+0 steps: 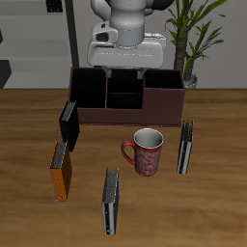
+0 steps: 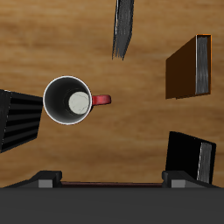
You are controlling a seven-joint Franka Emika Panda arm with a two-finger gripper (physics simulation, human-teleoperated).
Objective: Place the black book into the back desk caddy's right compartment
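Pincer hovered above back desk caddy; its opening couldn't be told.
Black book stood upright by caddy's end, below pincer, ungrasped.

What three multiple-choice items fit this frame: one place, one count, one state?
1. The black book is: A inside the back desk caddy; B on the table beside the caddy's end; C flat at the table's front edge.
2. Books in all: A two; B three; C four.
3. The red mug is: A upright; B on its side; C upside down.

B: it stands outside the caddy wall.
C: black book, orange-brown book, two dark grey books.
A: its mouth faces up.
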